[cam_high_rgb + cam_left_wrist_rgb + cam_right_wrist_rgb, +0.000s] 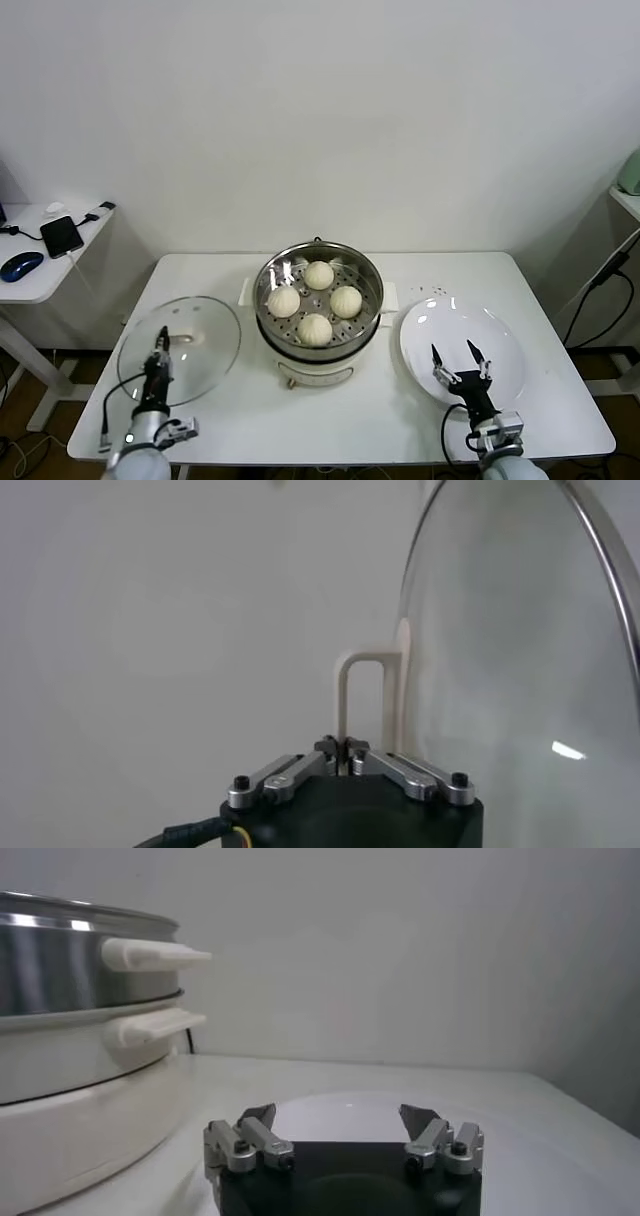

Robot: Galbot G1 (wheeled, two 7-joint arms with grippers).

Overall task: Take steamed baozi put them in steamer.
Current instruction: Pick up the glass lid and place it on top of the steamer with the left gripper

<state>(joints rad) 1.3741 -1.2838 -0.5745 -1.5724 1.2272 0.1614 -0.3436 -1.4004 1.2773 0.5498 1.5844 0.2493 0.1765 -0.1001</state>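
Note:
Several cream-white baozi (318, 275) sit on the perforated tray inside the steel steamer (273, 262) at the table's middle. The steamer's side (60, 968) with its white handles also shows in the right wrist view. My right gripper (460, 353) is open and empty, low over the bare white plate (505, 345) at the right; it shows in the right wrist view (338, 1116). My left gripper (160, 340) is shut at the near left, over the glass lid (205, 325). In the left wrist view my left gripper (342, 747) is closed at the foot of the lid's white handle (362, 665).
A side table at the far left holds a phone (62, 235) and a blue mouse (20, 266). Cables (600, 290) hang at the far right. Bare tabletop (350, 410) lies in front of the steamer.

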